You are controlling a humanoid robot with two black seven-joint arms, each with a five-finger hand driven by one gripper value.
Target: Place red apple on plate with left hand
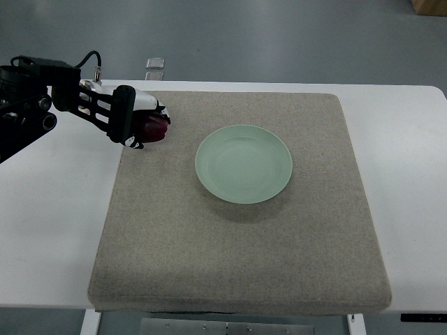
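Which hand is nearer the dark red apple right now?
Left. The left hand is wrapped around the dark red apple at the grey mat's left edge, left of the pale green plate. The right hand is out of view.

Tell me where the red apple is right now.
The red apple sits in the left hand at the mat's upper-left corner, left of the green plate.
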